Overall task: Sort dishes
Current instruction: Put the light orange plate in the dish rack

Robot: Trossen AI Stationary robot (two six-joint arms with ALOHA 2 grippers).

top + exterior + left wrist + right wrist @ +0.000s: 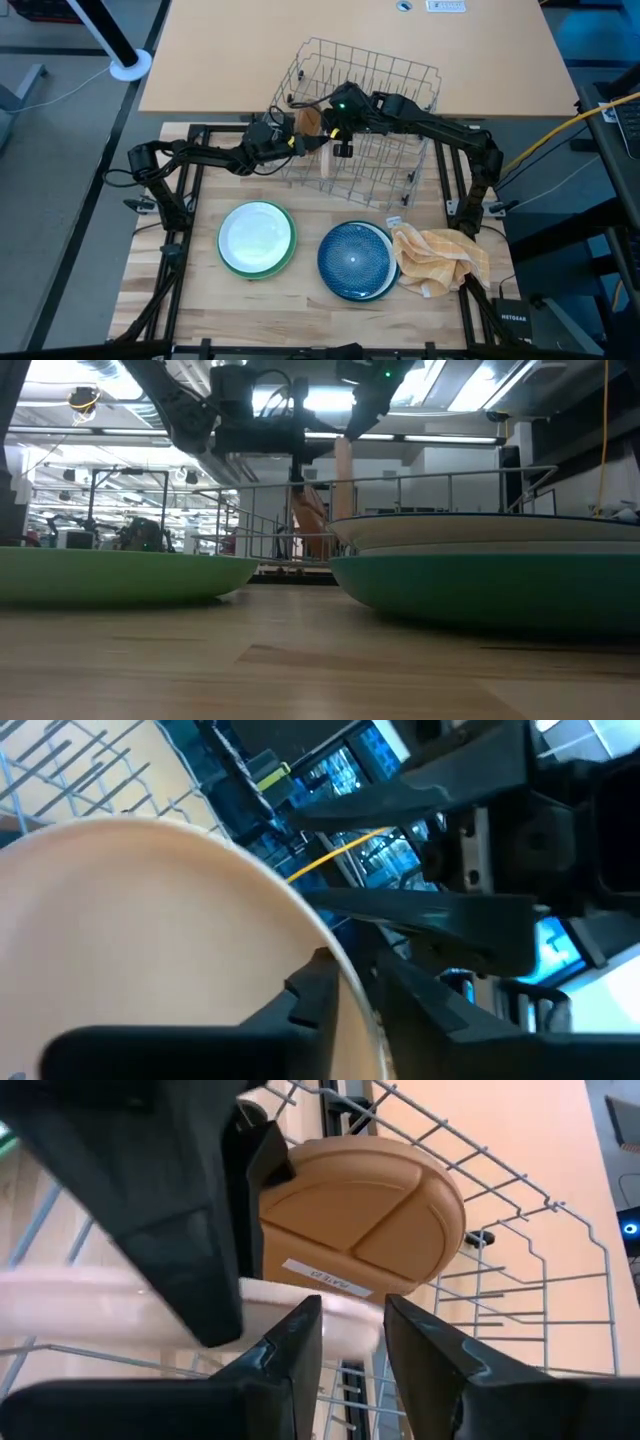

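Note:
A grey wire rack (380, 100) stands at the table's far middle. My left gripper (350, 975) reaches level into the rack's left side. It is nearly shut, with a finger on either side of the rim of a brown plate (360, 1210) that stands on edge in the rack. My right gripper (350, 1315) comes from the right, slanting down, and is part open at a pale tan plate (343, 475) held on edge beside the brown one. My right gripper is part open at the pale tan plate's upper rim (335, 1308), coming from above and the right at a slant. The plate is upright below the fingers, inside the rack. The nearer plates hide its lower edge, so whether it rests on the wires cannot be told.
On the near half of the table a white plate lies in a green plate (257, 240). To its right a teal-blue plate (355, 262) tops a small stack. A yellow checked cloth (440, 258) lies crumpled at the right.

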